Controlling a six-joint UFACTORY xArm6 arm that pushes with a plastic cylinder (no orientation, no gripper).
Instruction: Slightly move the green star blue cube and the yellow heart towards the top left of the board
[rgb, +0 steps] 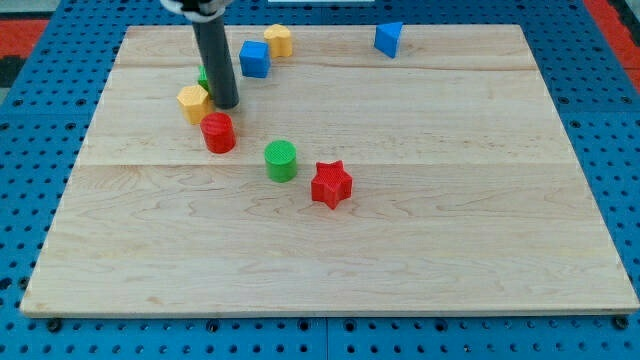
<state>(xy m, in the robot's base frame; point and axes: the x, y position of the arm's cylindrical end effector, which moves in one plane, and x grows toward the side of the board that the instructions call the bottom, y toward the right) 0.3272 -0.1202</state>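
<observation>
The board (400, 230) is pale wood with visible grain and a smooth matt finish, lying on a blue perforated surface (40, 90). The blocks look like matt plastic with fine ribbed layers, plainest on the green cylinder (281, 160) and red star (331, 184) near centre. The rod (214, 60) at upper left is dark with a dull sheen.

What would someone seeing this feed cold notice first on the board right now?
Probably the dark rod coming down from the view's top, my tip planted in the cluster at the upper left: a yellow block just to its left, a sliver of a green block mostly hidden behind the rod, the blue cube up to its right. Next, the red star and green cylinder near the board's middle, and a lone blue block at the top edge.
</observation>
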